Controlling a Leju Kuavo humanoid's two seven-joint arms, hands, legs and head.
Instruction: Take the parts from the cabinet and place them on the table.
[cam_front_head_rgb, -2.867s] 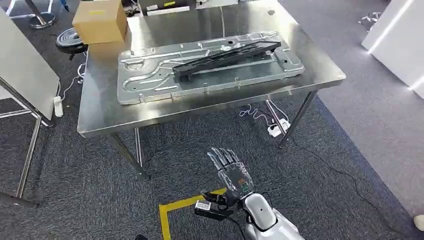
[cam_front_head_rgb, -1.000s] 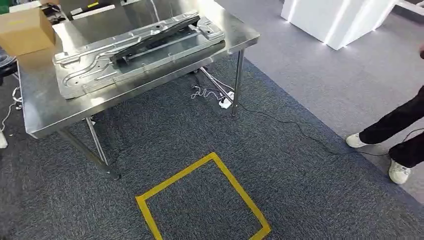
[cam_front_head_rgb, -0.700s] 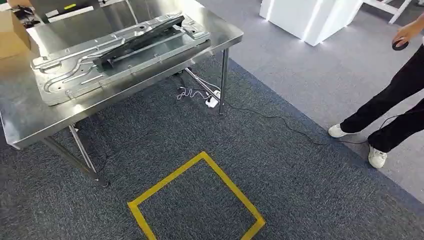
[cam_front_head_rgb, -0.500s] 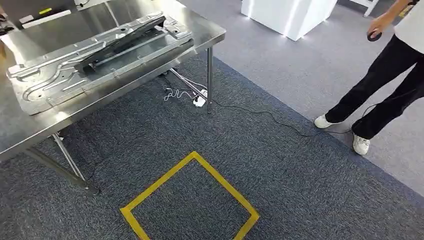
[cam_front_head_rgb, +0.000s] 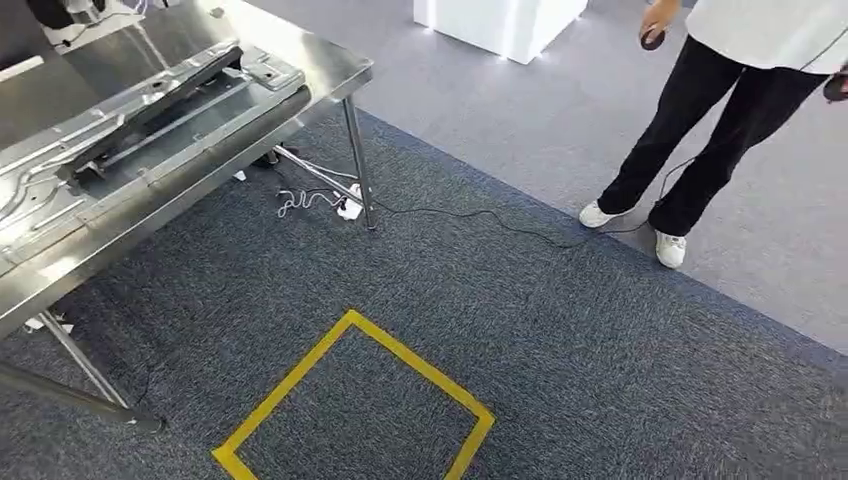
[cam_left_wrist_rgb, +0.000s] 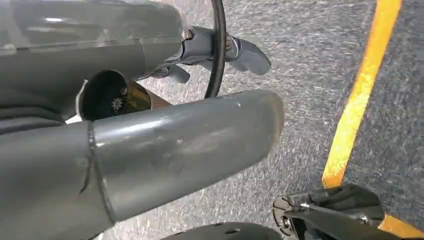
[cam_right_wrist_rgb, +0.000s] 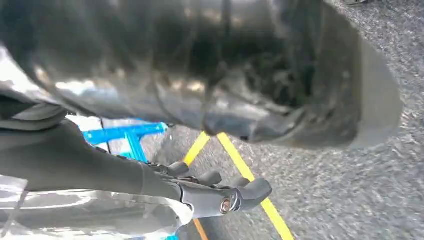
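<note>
A long black part (cam_front_head_rgb: 150, 110) lies on a silver pressed-metal panel (cam_front_head_rgb: 60, 190) on the steel table (cam_front_head_rgb: 330, 70), at the left of the head view. My left hand (cam_left_wrist_rgb: 165, 140) hangs over the carpet with its dark fingers (cam_left_wrist_rgb: 240, 50) stretched out and nothing in it. My right hand (cam_right_wrist_rgb: 200, 75) also hangs above the carpet, its fingers (cam_right_wrist_rgb: 220, 192) apart and holding nothing. Both hands are well away from the table.
A yellow tape square (cam_front_head_rgb: 400, 350) marks the grey carpet ahead. A person (cam_front_head_rgb: 720, 110) in dark trousers stands at the upper right. A cable and power strip (cam_front_head_rgb: 345, 208) lie by the table leg. A white block (cam_front_head_rgb: 490, 20) stands at the back.
The camera has turned to the right: the table has slid to the picture's left and a person has come into sight. My right hand has dropped out of the head view.
</note>
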